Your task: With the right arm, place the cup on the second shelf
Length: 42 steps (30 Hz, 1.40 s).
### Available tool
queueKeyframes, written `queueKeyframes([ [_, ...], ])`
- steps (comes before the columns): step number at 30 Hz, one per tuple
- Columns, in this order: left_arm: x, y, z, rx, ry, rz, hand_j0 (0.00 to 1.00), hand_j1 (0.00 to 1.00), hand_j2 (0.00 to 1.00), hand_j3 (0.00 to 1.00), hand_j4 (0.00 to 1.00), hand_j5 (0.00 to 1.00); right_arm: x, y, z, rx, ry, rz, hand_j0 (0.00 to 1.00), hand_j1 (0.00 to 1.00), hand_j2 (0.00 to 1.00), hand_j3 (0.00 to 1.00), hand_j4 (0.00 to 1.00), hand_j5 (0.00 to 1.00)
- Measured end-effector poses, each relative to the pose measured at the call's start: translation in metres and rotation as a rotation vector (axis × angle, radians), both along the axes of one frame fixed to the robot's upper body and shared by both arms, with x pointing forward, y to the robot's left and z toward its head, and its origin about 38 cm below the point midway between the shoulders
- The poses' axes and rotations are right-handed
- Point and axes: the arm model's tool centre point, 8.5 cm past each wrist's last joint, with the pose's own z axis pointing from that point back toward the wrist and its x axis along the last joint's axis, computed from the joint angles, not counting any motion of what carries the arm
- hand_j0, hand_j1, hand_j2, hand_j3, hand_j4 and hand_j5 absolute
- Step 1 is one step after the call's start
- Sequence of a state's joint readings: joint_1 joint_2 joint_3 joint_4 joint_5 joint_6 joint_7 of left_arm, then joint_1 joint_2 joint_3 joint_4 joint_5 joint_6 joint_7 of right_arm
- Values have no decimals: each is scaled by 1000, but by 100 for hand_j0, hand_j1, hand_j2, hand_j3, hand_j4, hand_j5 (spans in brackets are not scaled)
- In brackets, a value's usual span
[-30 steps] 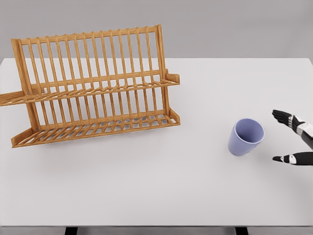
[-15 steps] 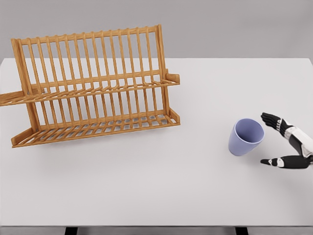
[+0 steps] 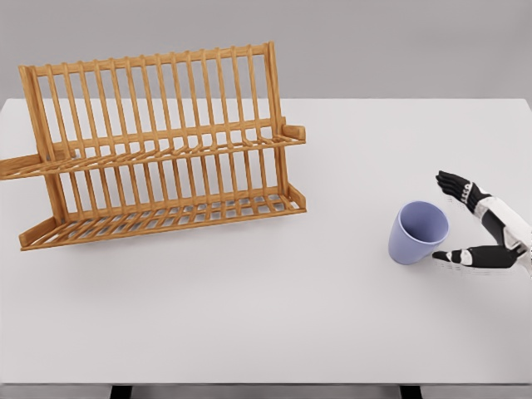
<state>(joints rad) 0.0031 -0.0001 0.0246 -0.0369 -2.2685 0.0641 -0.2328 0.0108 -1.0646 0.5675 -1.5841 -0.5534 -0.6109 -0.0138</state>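
Lilac cup (image 3: 418, 233) sits upright on the white table (image 3: 274, 316), right side, mouth open twd the camera so you can see down inside. Looks empty afaict.

Right hand (image 3: 480, 223) comes in from the right edge, just beside the cup. It's spread wide: fingers (image 3: 453, 182) fan out above/behind the cup's right side, thumb (image 3: 455, 257) sticks out low, near the cup's lower right. Thumb tip looks v close to the cup wall, maybe touching, can't tell for sure from this angle. Fingers up top are apart from the rim w/ a gap of table showing. So the cup sits partly btwn thumb and fingers but isn't gripped, nothing held.

Left arm isn't in the pic at all.

Wooden rack (image 3: 158, 145) is on the left half of the table, well apart from the cup. Two tiers: lower shelf (image 3: 166, 220) near the table, upper shelf (image 3: 158, 154) about mid-height, tall slatted back behind both. Both shelves are slats too, w/ a lip along the front. Whole rack is angled a bit, left end nearer the camera.

Grey wall (image 3: 399, 50) behind the table.
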Motion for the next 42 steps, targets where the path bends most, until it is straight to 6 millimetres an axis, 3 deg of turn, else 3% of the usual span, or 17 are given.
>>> queueKeyframes([
  [8,0,0,0,0,0,0,100,100,100,100,100,100,-8,9,-16,2,47,25,100,100,100,100,100,100],
  [42,0,0,0,0,0,0,100,100,100,100,100,100,-6,14,-16,13,41,30,100,100,100,100,100,100],
])
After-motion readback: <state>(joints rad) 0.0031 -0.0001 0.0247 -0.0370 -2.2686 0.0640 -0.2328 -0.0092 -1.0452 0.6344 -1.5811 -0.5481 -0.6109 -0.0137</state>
